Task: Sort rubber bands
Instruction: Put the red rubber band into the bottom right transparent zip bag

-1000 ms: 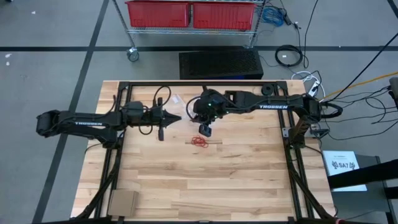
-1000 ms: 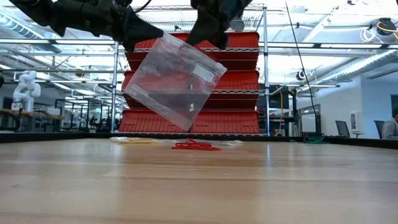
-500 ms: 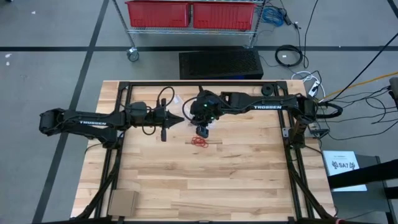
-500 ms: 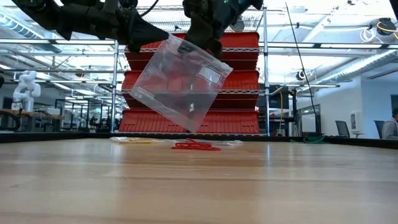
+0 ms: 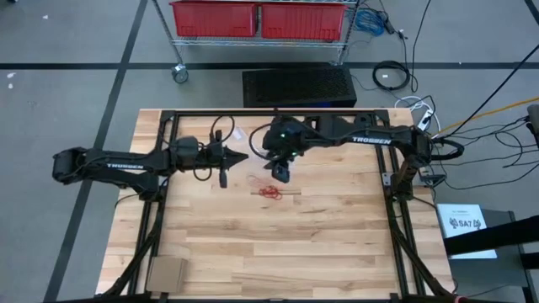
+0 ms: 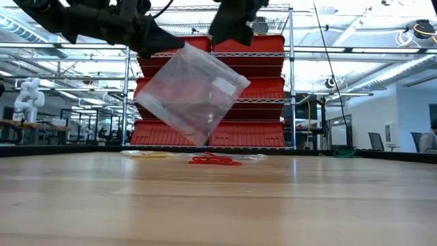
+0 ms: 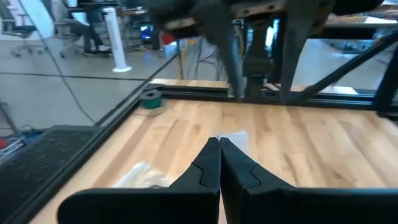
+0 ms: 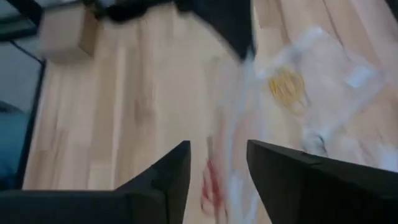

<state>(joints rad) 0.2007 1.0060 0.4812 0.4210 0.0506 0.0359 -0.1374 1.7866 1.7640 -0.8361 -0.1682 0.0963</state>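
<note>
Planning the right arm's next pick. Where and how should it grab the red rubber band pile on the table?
Take the red rubber bands as a clump at the pile's middle, from straight above. They lie flat and tangled on the wooden table, so there is no side edge to catch. The right gripper hangs part open high above and behind them, while the left gripper holds the clear bag.

Two dark, slender robot arms, each marked TROSSEN in white lettering along the forearm; looping black cables run beside the wrists, and each arm ends in a pair of matte black, tapered fingers (image 7: 219, 169)
</note>
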